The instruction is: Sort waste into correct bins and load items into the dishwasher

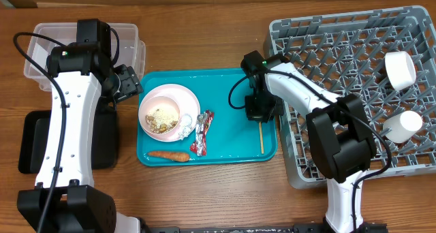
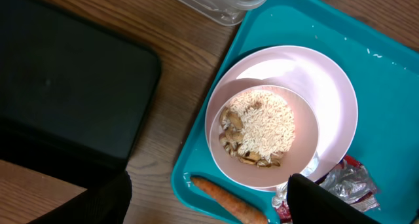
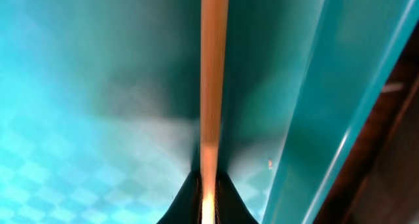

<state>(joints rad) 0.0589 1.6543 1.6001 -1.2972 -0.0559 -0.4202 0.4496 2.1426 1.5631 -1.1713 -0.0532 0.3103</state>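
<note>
- Directions take the overhead view's top edge as 12 o'clock. The teal tray (image 1: 231,90) lay mid-tabletop (image 1: 204,28).
- The rack (image 1: 340,49) stood at the tray's 3 o'clock side, just beside it. A second bowl (image 1: 400,69) and a cup (image 1: 402,125) sat near the rack's 3 o'clock edge.
- The tub (image 1: 41,56) was at 10 o'clock and the black bin (image 1: 30,141) at 8 o'clock, both partly hidden under the left arm.
- The plate (image 1: 187,97) sat at the tray's 9 o'clock end, with a bowl (image 1: 144,114) of scraps (image 2: 262,122) on it.
- The tissue (image 1: 185,126) touched the bowl's 4 o'clock rim.
- The wrapper (image 1: 202,132) lay just beside the plate at 4 o'clock.
- The carrot (image 1: 169,155) lay at the plate's 6 o'clock, along the tray's edge.
- The left end effector (image 2: 209,179) was over the tray's 9 o'clock edge, its fingers spread wide and holding nothing.
- The right end effector (image 3: 209,194) was at the tray's 3 o'clock side, clamped on a chopstick (image 3: 214,67). The stick ran toward 6 o'clock beside the tray's rim. Whether it was touching the tray could not be told.
</note>
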